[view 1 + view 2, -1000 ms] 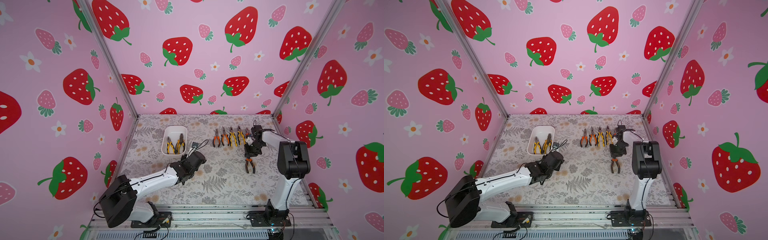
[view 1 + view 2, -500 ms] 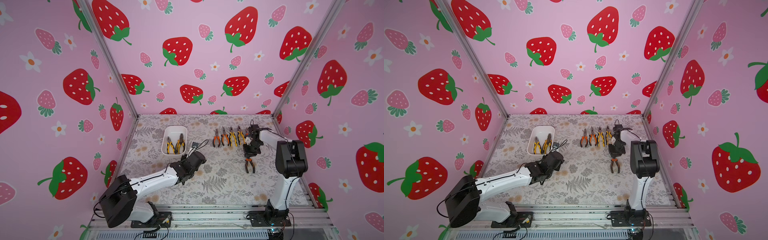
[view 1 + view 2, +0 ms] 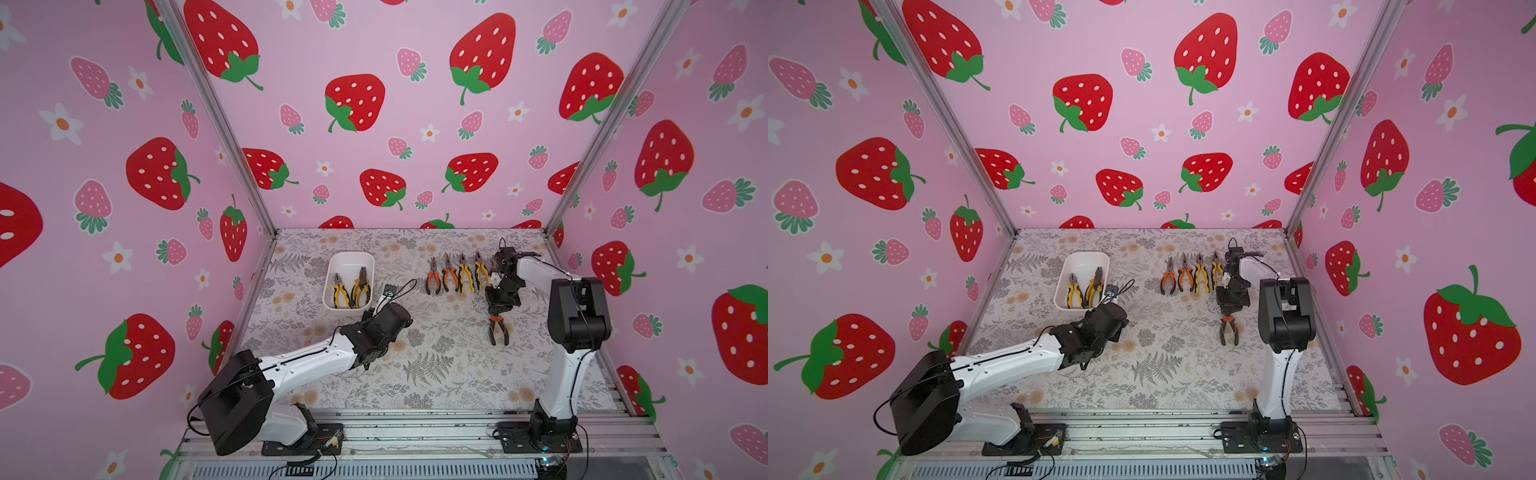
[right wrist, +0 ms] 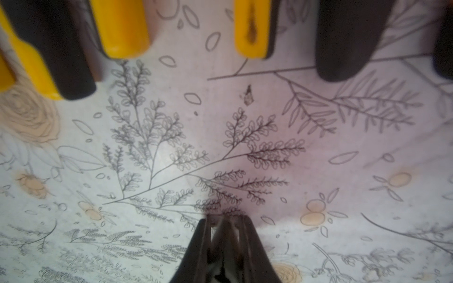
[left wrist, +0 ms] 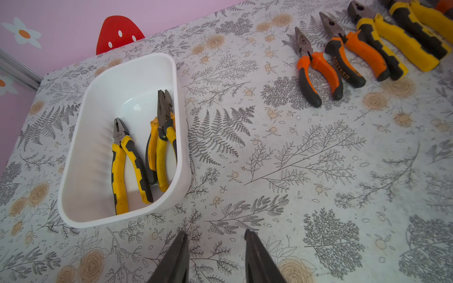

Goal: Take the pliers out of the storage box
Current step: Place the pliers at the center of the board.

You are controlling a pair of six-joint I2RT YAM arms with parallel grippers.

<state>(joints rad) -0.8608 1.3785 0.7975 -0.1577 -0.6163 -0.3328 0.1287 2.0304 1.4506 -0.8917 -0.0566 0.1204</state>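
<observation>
My left pincer (image 5: 215, 236) hangs released, nothing between its tips, just off the near short end of the storage box (image 5: 81, 147). The box sits toward the back left of the tabletop (image 3: 436, 370), apart from the left wall.

My right pincer (image 4: 224, 220) is clenched on the nose of a lone orange-handled pair and points down. It is between the handle ends of the row (image 3: 457, 277) and the handles of that pair.

Bare flowered surface lies between box and row and across most of the front half. Pink strawberry walls (image 3: 374, 124) close three sides.

Pliers, counted:
- In the box: one yellow pair (image 5: 122, 159) and what look like two more stacked (image 5: 163, 137).
- In the row: four plainly seen, and a fifth (image 5: 445, 5) barely showing at a corner of the left wrist view.
- Alone on the tabletop: one.
</observation>
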